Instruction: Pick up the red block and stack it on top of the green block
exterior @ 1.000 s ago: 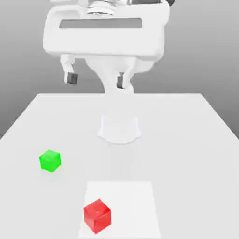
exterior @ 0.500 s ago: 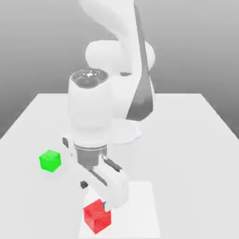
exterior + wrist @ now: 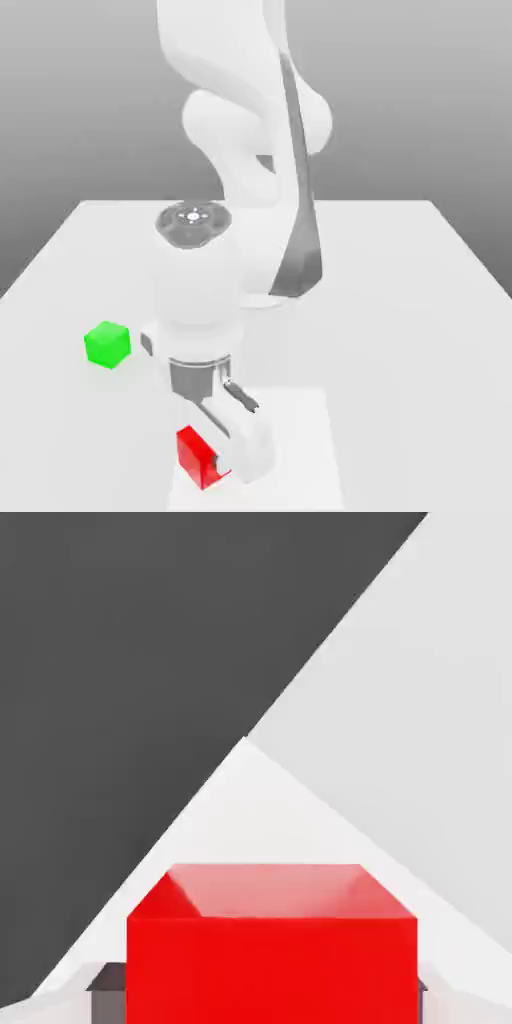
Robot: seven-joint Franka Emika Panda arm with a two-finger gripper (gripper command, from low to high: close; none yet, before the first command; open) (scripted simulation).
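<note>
Over on the exterior view's left, the green block (image 3: pixel 107 344) was seen resting on the white table (image 3: pixel 420 300), exactly where it had been half a second and a full second earlier, well apart from everything else. Moving toward the middle, the arm (image 3: pixel 200 290) was found lower than half a second before: the round wrist cap had dropped down the picture, and a second before that the hand had been held high above the table. Below the wrist, the gripper (image 3: pixel 222 462) was brought right down at the red block (image 3: pixel 196 456), which was now half hidden behind the white hand body, where earlier its whole top had been seen. The block itself was seen a little farther up the picture than before, still over the lighter square patch (image 3: pixel 300 440) near the table's front edge. In the hand view, the red block (image 3: pixel 270 942) was shown close up, flanked by a dark finger pad (image 3: pixel 105 990) low on each side. Whether the fingers were pressed onto it or merely straddling it could not be told.
</note>
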